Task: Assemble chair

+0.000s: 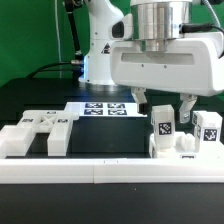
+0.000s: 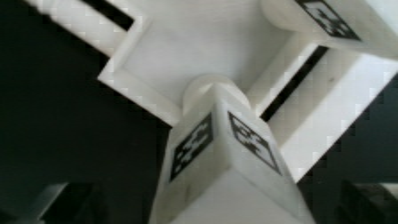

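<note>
Hand (image 1: 164, 108) spread apart, straddling upright tagged bar (image 1: 163, 128); both views show notched part (image 2: 157, 72) beneath bar.

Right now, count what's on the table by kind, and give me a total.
Upright tagged parts: 2
Low white parts: 3, as far as the exterior view tells
Marker board: 1
Rail: 1
Total: 7
</note>
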Controlling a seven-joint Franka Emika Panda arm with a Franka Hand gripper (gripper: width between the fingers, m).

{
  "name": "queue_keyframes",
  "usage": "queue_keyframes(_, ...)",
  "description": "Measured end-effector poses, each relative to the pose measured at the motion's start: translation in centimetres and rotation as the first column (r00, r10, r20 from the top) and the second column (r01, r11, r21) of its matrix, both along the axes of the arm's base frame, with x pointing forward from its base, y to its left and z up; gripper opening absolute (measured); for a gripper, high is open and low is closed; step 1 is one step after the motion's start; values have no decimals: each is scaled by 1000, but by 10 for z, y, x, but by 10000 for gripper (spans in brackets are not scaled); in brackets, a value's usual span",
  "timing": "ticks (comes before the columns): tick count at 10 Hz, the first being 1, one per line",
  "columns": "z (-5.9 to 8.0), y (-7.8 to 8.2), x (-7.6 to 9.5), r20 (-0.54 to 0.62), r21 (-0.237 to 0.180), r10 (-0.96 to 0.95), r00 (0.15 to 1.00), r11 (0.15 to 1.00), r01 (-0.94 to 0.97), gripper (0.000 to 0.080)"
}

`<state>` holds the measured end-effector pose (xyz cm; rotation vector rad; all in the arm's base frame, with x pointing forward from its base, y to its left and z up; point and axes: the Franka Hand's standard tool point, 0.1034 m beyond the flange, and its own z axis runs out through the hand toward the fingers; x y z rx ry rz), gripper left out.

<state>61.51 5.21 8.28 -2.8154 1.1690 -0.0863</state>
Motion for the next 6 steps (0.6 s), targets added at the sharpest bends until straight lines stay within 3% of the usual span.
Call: queue_keyframes(6, 2, -4, 2, 23, -50, 455, 890, 890, -453, 649)
